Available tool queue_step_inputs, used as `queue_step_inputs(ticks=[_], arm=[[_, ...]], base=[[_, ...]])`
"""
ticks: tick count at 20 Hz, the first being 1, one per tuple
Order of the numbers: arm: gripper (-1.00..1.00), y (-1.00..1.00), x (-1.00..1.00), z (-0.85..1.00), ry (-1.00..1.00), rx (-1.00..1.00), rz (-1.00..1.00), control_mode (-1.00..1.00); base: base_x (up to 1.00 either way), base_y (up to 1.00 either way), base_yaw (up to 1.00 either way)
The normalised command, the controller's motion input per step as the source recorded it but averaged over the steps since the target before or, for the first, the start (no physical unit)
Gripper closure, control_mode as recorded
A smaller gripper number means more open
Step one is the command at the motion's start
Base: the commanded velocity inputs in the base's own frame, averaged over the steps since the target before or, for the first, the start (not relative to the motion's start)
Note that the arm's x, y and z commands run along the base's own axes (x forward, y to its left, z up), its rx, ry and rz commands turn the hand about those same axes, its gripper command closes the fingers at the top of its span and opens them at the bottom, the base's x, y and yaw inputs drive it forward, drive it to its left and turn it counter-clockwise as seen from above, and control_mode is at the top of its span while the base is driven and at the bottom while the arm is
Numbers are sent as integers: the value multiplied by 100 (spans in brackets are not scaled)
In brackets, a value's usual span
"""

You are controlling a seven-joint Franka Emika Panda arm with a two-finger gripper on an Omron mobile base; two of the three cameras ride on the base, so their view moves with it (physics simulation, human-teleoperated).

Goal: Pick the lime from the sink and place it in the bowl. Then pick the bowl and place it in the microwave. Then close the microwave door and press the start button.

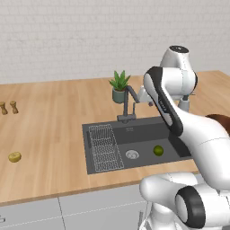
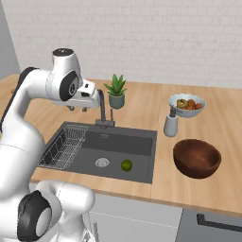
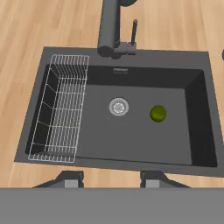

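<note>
Gripper (image 3: 112, 177) high over the sink, lime on the basin floor.

The small round green lime (image 3: 158, 113) lies on the bottom of the dark grey rectangular sink (image 3: 196, 118), just beside the round steel drain (image 3: 118, 106) on the side away from the white wire rack (image 3: 61, 109), which fills the basin's other end. The two dark fingertips (image 3: 70, 178) stand spread apart with nothing between them, above the sink's front rim. The deep reddish-brown wooden bowl (image 2: 196, 158) sits on the wooden worktop (image 1: 49, 126) beyond the sink's right edge, near the worktop's front edge. The dark faucet (image 3: 110, 28) rises at the back rim.
</note>
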Motion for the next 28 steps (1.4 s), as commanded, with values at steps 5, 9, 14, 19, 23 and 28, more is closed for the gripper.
queue_step_inputs(ticks=[5, 9, 14, 19, 23, 28], arm=[[-100, -10, -37, 0, -5, 0, 0, -100], [-100, -33, -62, -13, -1, 0, 0, -100], [-100, -59, 0, -63, 1, 0, 0, -100], [-100, -52, 5, -50, 1, 0, 0, -100], [-100, -52, 1, -60, 0, 0, 0, -100], [-100, -33, 13, -64, 0, 0, 0, -100]], base=[[0, 0, 0], [0, 0, 0], [0, 0, 0], [0, 0, 0], [0, 0, 0], [0, 0, 0]])
